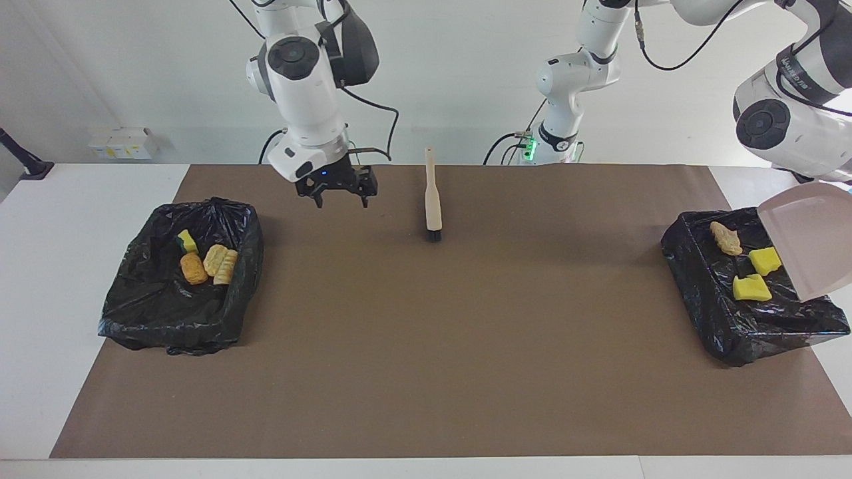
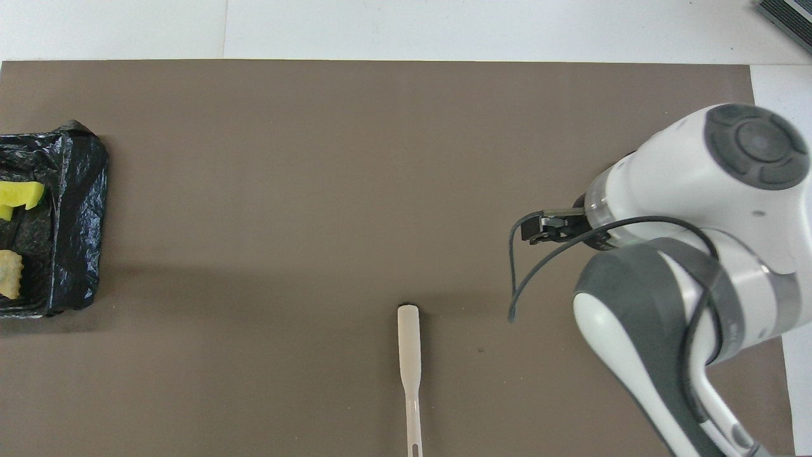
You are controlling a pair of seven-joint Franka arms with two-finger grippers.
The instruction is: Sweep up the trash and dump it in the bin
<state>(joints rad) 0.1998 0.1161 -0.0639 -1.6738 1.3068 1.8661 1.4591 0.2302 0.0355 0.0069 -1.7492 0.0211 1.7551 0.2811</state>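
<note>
The brush lay flat on the mat, nearest the robots and free of any grip. Just beside it, toward the right arm's end, the right gripper (image 1: pixel 336 191) hung over the mat with its jaws spread wide and nothing between them.

A little farther out sat the two bins. All the trash I could see lay inside them: three scraps (image 1: pixel 751 288) in the bin at the left arm's end (image 1: pixel 692 279), four more (image 1: pixel 221 261) in the bin at the right arm's end (image 1: pixel 133 313). I saw none on the mat.

Over the first bin the dustpan (image 1: pixel 809 239) hung steeply tipped and looked empty. The left gripper was hidden from me, clamped on the dustpan as far as I could judge. The pan's lip sat close to the black liner, so a careless pull-back could have snagged the plastic and dragged the bin or spilled scraps.

Nothing stood between the bins farther out.
</note>
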